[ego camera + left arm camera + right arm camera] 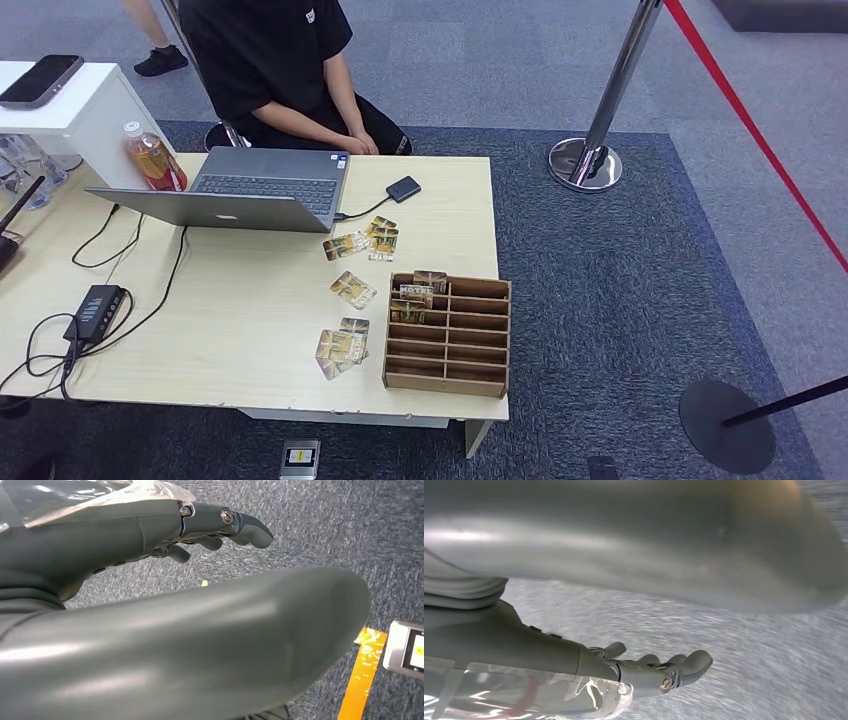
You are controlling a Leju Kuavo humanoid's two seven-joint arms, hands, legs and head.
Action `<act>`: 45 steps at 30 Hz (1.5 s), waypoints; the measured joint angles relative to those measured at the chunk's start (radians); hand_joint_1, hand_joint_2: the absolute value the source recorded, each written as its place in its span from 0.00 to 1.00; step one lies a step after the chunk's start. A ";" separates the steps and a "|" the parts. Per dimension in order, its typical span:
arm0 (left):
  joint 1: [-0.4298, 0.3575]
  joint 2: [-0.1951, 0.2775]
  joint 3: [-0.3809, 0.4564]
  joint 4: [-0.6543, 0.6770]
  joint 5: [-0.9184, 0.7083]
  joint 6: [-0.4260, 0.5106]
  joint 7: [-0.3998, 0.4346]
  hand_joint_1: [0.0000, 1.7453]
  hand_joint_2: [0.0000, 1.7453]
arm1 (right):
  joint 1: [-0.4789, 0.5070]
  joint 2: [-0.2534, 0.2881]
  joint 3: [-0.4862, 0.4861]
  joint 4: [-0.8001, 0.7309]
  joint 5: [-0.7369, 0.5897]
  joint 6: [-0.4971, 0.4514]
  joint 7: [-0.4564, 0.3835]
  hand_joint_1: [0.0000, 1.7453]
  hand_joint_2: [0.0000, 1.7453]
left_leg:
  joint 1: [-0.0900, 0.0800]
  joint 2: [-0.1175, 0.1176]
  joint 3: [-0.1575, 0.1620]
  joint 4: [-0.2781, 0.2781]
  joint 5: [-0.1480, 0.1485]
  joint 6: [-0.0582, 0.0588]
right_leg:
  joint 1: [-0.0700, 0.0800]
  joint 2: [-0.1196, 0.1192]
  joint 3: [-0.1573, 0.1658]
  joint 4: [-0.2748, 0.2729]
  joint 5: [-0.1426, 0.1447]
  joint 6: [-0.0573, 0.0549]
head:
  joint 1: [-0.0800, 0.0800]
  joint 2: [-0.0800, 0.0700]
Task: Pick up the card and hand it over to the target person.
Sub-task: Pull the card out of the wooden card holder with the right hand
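1. Cards (352, 289) lie loose on the counter (230, 330) beside the wooden organizer (448, 335) near its right edge, likely laid out for easy picking.
2. Person (290, 70) sits at the far edge, behind the laptop (240, 190).
3. Left robot hand (220, 527) and right robot hand (659, 667) hang above carpet, fingers apart, holding nothing.

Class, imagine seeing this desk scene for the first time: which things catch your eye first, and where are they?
The open laptop at the desk's far side, with a seated person behind it. Next, the wooden slotted rack at the desk's near right corner, with colourful cards scattered just left of it.
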 joint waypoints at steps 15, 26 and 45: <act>0.002 -0.006 -0.010 -0.001 -0.010 -0.008 0.012 0.00 0.00 | 0.177 0.201 0.432 -0.972 -0.075 -0.035 -0.020 0.00 0.00 | 0.000 0.000 0.000 0.000 0.000 0.000 | 0.000 0.000 0.000 0.000 0.000 0.000 | 0.000 0.000; 0.000 -0.004 -0.038 -0.005 -0.037 -0.007 0.001 0.00 0.00 | 0.226 0.317 0.844 -1.169 0.150 -0.035 0.003 0.00 0.00 | 0.000 0.000 0.000 0.000 0.000 0.000 | 0.000 0.000 0.000 0.000 0.000 0.000 | 0.000 0.000; -0.007 0.005 -0.045 -0.005 -0.036 -0.018 0.002 0.00 0.00 | 0.199 0.123 1.494 -1.001 0.477 -0.014 0.472 0.00 1.00 | 0.000 0.000 0.000 0.000 0.000 0.000 | 0.000 0.000 -0.001 0.000 0.000 0.000 | 0.000 0.000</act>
